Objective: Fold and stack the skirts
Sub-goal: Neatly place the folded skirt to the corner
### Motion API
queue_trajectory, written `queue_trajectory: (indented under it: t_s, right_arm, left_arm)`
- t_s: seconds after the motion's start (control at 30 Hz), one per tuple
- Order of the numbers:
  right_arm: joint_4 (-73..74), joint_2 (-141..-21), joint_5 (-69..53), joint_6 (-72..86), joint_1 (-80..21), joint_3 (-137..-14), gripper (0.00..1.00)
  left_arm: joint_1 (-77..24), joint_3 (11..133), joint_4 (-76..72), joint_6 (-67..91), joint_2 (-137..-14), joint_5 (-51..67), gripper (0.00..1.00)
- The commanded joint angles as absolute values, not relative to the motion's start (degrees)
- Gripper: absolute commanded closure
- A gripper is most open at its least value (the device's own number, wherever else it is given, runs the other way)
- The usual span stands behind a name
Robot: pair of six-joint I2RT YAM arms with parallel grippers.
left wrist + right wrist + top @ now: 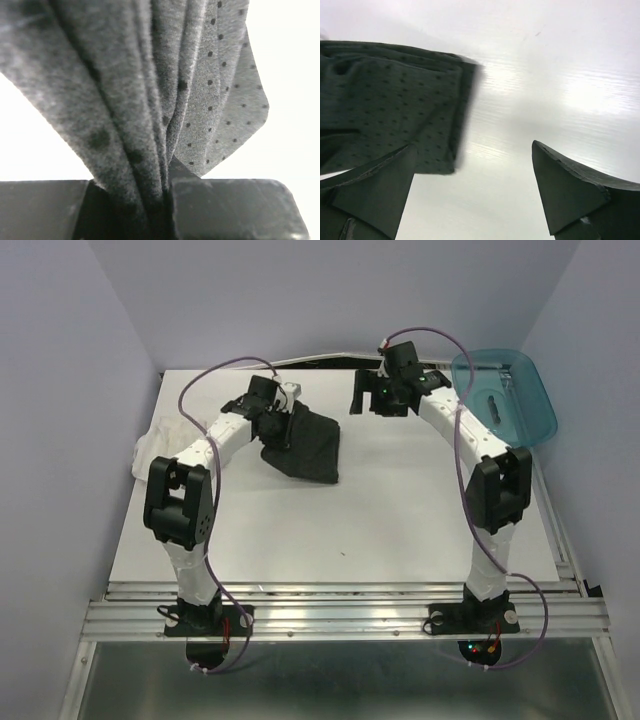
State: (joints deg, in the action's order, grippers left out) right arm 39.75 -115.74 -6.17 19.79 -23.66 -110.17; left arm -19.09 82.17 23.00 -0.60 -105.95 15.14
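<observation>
Your left claw [131,212] pinches a bunched fold of the black dotted skirt [312,448], which lies far-centre on the counter [380,520]. Your right claw [474,150] gapes empty nearby. Lifted one-handed, the cloth could slip out or sag unfolded. The white skirt [148,452] sits at the left edge.

The white table [400,520] was a flat, pale board with a metal rail [340,612] running along its near edge. A dark dotted skirt [312,448] lay bunched on the far half, left of the middle, with its far end raised off the surface. A white skirt [150,452] sat crumpled at the left edge and partly spilled over it. A teal bin [530,418] stood at the far right corner, reaching past the side edge.
</observation>
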Motion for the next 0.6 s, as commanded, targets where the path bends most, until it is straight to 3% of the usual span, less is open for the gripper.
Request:
queue_trajectory:
  t_s: [0.0, 0.3, 0.57]
  right_arm:
    - [38.5, -110.4, -5.8, 15.92, -22.41, -106.97, 0.0]
    - [41.13, -108.37, -6.68, 13.27, -22.41, -104.86, 0.0]
    - [41.22, -108.28, -8.35, 13.18, -22.41, -103.62, 0.0]
  left_arm:
    - [-15.13, 90.95, 36.19, -10.72, -104.94, 8.87, 1.0]
    - [-8.01, 109.22, 48.41, -16.52, -107.05, 10.19, 1.0]
    - [-2.11, 115.92, 53.34, -19.34, -108.37, 11.16, 1.0]
